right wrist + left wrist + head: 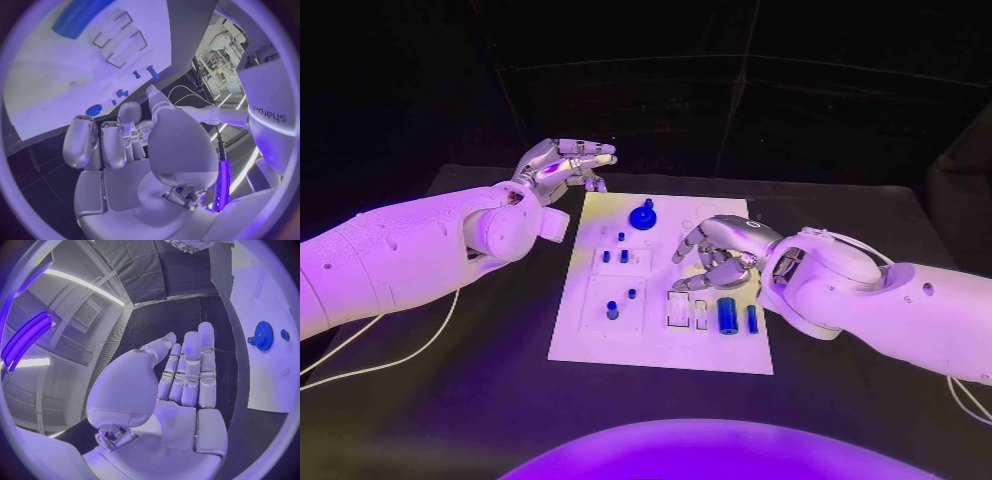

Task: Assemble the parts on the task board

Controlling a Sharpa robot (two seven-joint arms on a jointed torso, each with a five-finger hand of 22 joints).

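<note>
Task board (589, 335) lies under right robot hand (718, 255), fingers curled.

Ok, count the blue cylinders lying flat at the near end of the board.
2: a thick cylinder and a thin rod side by side, just below the right hand, which may hide others.

The task board (589, 335) is a white rectangular plate lying flat in the middle of the black table, its long sides running away from the robot. At its far end lies a blue gear (643, 215) — round and toothed, with a smaller blue knob (285, 334) just beside it. Small blue pegs (622, 256) stand in the board's middle recesses, another (613, 311) nearer the robot. Near the front right edge lies a thick blue cylinder (727, 316), with a thin blue rod (751, 319) alongside — both lengthwise. Two empty rectangular slots (679, 308) sit left of the cylinder.
</note>
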